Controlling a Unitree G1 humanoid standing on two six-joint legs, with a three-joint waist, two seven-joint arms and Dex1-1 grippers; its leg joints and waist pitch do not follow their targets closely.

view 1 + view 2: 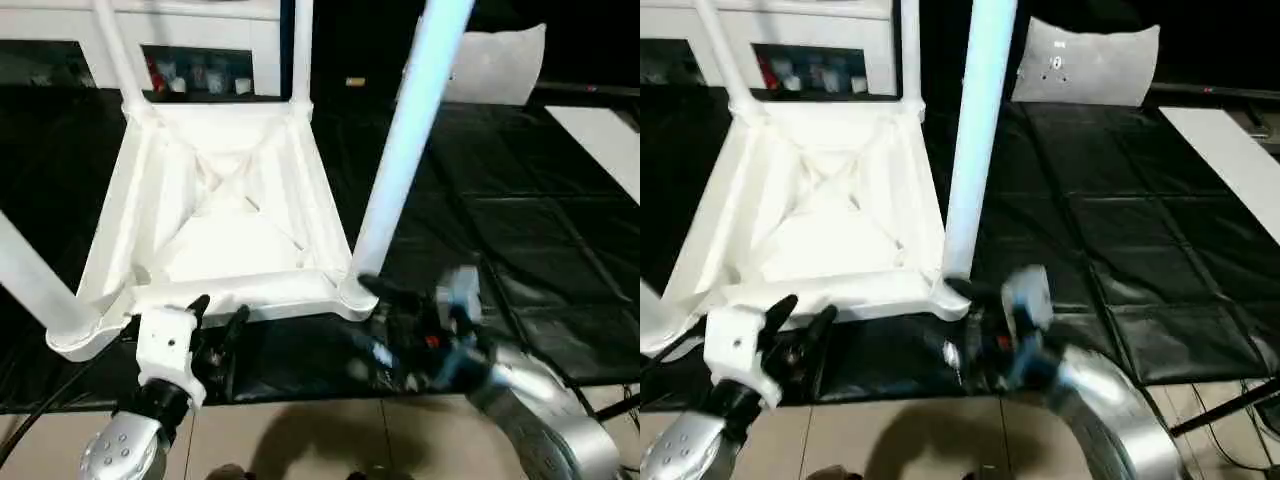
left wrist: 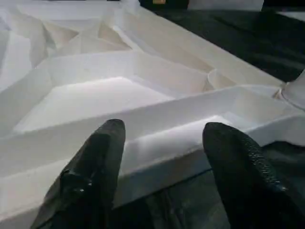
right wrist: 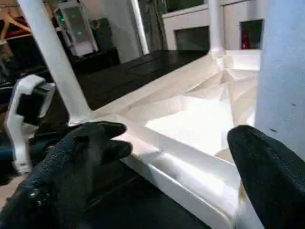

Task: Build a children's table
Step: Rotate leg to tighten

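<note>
A: Where's the children's table (image 1: 225, 215) sitting?
B: It's lying upside down on the black mat (image 1: 520, 250), ribbed underside facing up, near edge just in front of both arms. Four legs are standing up out of the corner sockets. The near right leg (image 1: 405, 150) is running out of the top of the picture, and the near left leg (image 1: 35, 285) is getting cut off at the side.

A: Left pincer (image 1: 218, 318)?
B: Fingers are standing spread, empty, just in front of the table's near rim. In the left wrist view the two black fingers (image 2: 90, 176) are framing that rim without pinching it.

A: Right pincer (image 1: 975, 320)?
B: It's smeared in the head views, hard to make out, hovering by the near right corner socket. The right wrist view is showing its fingers (image 3: 76, 162) spread wide, nothing between them, with the near right leg beside one finger; possibly touching it, can't tell.

A: Anything around?
B: White shelving (image 1: 200, 60) with small items is standing behind, too tiny to read. A pale sheet (image 1: 1085, 65) is leaning at the back right. Tan floor (image 1: 300, 440) is showing below the mat edge.
</note>
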